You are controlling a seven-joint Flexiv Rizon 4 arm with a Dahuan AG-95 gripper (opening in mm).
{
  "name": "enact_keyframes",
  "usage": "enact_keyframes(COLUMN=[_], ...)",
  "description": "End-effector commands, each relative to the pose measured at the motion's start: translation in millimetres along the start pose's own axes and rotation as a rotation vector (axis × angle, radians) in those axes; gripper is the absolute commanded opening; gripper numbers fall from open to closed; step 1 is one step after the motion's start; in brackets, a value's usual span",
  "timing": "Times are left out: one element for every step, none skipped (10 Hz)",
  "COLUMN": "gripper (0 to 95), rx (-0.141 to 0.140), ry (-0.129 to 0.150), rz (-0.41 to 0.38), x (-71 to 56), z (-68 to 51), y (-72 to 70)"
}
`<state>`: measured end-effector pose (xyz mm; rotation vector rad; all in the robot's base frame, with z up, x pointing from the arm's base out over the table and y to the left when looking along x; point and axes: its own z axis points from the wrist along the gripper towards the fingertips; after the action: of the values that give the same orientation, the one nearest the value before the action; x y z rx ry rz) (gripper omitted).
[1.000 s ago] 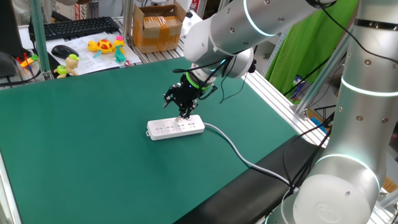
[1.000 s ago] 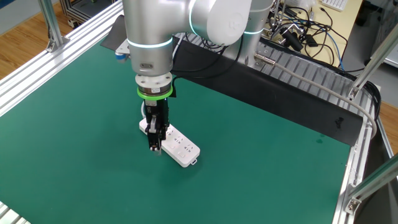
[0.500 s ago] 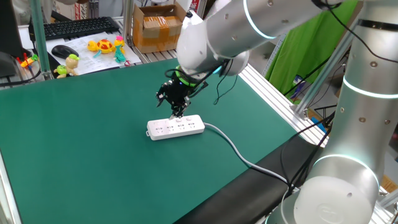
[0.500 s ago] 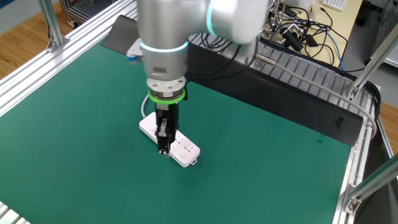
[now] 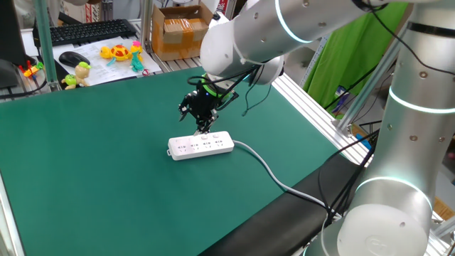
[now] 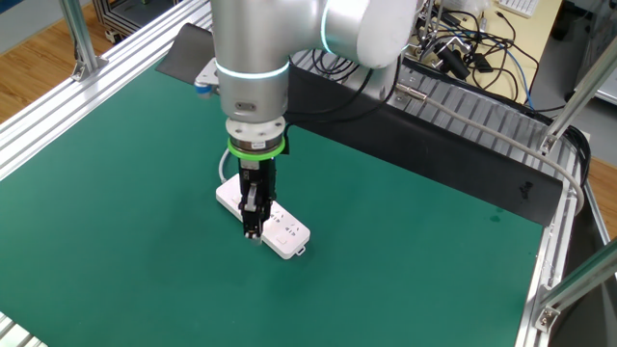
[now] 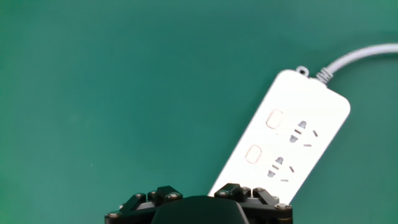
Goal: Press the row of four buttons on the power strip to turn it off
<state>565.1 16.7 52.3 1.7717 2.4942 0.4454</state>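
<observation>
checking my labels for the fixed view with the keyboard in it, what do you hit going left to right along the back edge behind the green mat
Black mouse → green-and-yellow toy figure → yellow toy → cardboard box. The black keyboard lies behind the mouse and the yellow toy, spanning them, so it has no clear slot.

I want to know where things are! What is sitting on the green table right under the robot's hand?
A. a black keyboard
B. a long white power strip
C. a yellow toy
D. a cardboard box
B: the power strip lies on the green table just below the gripper, its grey cable trailing away.
</observation>
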Motion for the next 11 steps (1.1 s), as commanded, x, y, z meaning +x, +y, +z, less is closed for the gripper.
enact_keyframes(gripper=[57.0, 57.0, 57.0, 57.0, 57.0, 57.0, 57.0, 57.0, 57.0, 57.0, 57.0], rx=[0.000, -0.003, -0.005, -0.008, -0.009, -0.012, -0.014, -0.015, -0.016, -0.017, -0.018], ry=[0.011, 0.017, 0.021, 0.029, 0.029, 0.035, 0.037, 0.039, 0.041, 0.044, 0.043], rz=[-0.002, -0.001, 0.001, 0.004, 0.005, 0.004, 0.003, 0.002, 0.001, 0.002, -0.001], x=[-0.4, -0.7, -1.7, -2.3, -2.2, -2.1, -2.1, -2.1, -2.0, -2.0, -1.8], z=[-1.1, -0.9, -0.5, -0.2, -0.2, -0.1, -0.1, 0.0, 0.0, 0.1, 0.2], y=[-0.8, -1.0, -1.4, -1.8, -1.9, -2.1, -2.2, -2.3, -2.4, -2.5, -2.8])
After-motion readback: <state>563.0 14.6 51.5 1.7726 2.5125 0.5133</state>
